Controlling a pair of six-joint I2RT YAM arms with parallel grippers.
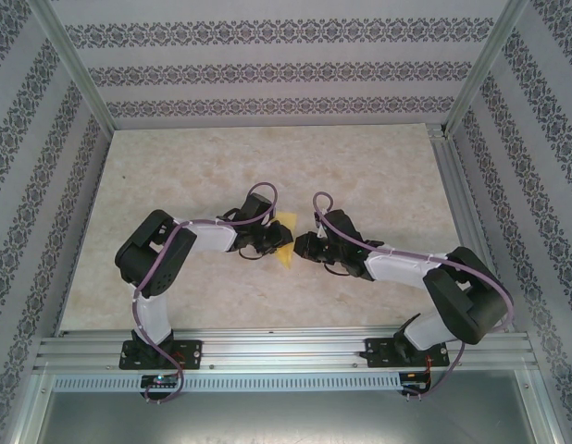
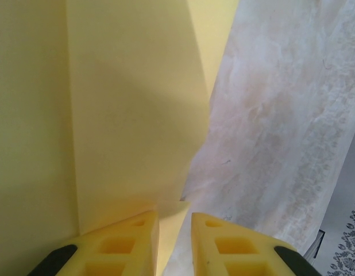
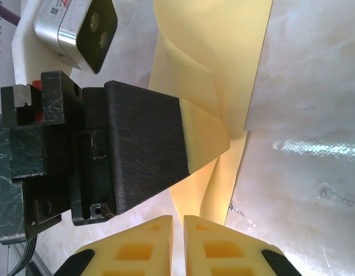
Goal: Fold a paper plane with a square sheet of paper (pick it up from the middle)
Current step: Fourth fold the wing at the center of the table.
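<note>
Spreading across most of the overhead view, the pale marbled counter (image 1: pixel 360 176) is walled in by patterned panels (image 1: pixel 267 69), with a metal rail (image 1: pixel 286 351) along its near edge. Both arms are bolted to that rail. The left arm (image 1: pixel 161 254) bends in from the left and the right arm (image 1: pixel 453 287) from the right, and their ends come close together near the middle of the counter.

Between them is the sheet of paper (image 1: pixel 284 242), pale yellow, creased and folded over itself, with part of it lifted off the counter.

From the left wrist, the left fingers (image 2: pixel 131 247) stand a little apart. A flap of the paper reaches into the gap along the inner face of one finger, and bare counter shows between that flap and the other finger.

From the right wrist, the right fingers (image 3: pixel 223 250) are drawn almost together, and the lower edge of the paper lies beyond their tips; the thin slit between them is empty, so they do not pinch it. Just above, a black block with a pale tip (image 3: pixel 143 149) on the left arm presses against the raised fold.
</note>
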